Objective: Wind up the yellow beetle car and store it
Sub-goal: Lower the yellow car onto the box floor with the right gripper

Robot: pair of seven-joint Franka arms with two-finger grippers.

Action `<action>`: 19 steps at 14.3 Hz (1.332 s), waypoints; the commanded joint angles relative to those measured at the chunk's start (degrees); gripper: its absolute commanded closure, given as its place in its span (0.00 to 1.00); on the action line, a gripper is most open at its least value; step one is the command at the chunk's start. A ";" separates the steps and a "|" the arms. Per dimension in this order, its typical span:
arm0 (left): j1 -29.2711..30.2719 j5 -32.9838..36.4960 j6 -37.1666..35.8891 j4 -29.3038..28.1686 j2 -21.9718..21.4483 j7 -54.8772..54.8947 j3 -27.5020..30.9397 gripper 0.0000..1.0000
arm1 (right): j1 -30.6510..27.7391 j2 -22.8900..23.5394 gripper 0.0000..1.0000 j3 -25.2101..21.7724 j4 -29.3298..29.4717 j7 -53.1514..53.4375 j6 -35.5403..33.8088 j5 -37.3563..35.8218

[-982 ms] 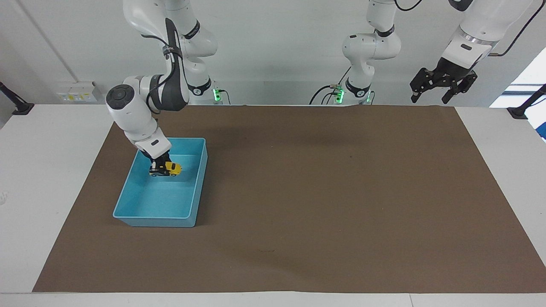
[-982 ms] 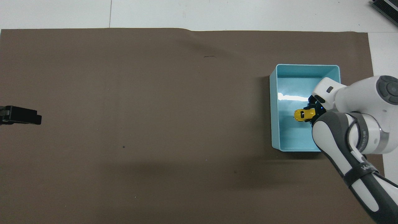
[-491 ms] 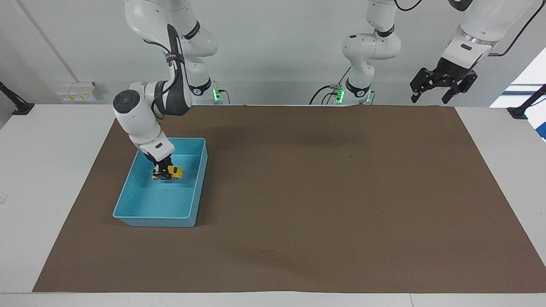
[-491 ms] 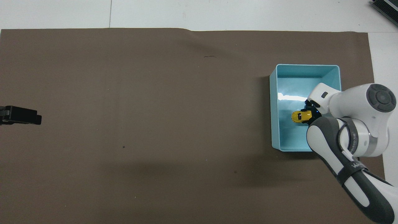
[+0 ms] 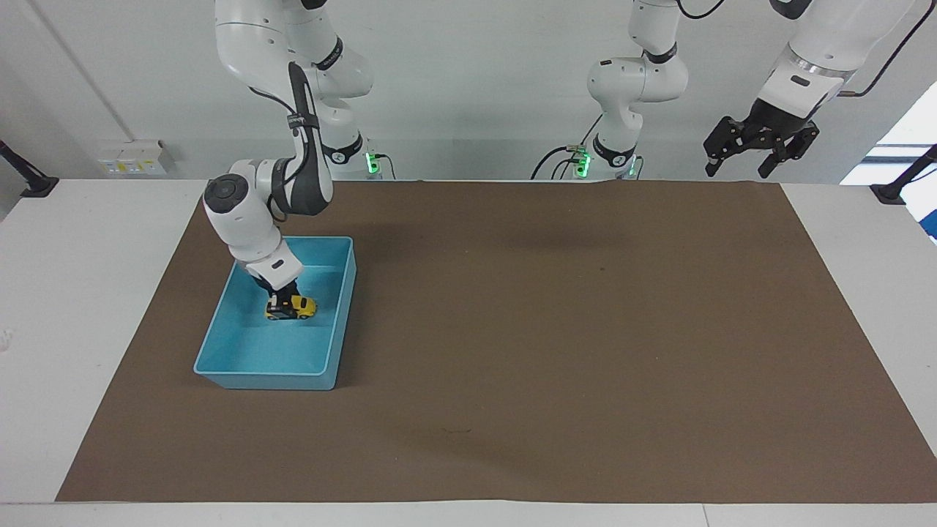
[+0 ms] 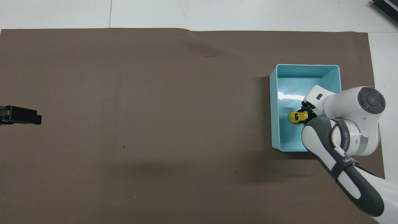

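Gleaming yellow beetle car (image 5: 294, 307) — rounded, dark-windowed

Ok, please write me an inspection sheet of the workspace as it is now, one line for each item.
Surface: white table covered by a brown mat.
Job's things: yellow car inside the blue bin, low over the bin's floor or on it; I cannot tell which. The bin stands toward the right arm's end.
Clutter: nothing seen.
Grippers: right gripper reaches down into the bin, shut on the car. Left gripper open, raised over the left arm's end of the table; that arm waits.
Cables: black cables at the arm bases, off the mat.
Surroundings: socket box on the wall, black clamps at the table ends.
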 commanded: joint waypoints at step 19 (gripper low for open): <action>0.50 0.64 -1.10 0.04 -0.68 0.38 -0.28 0.00 | -0.51 -0.58 0.00 0.59 7.23 0.35 -9.71 0.24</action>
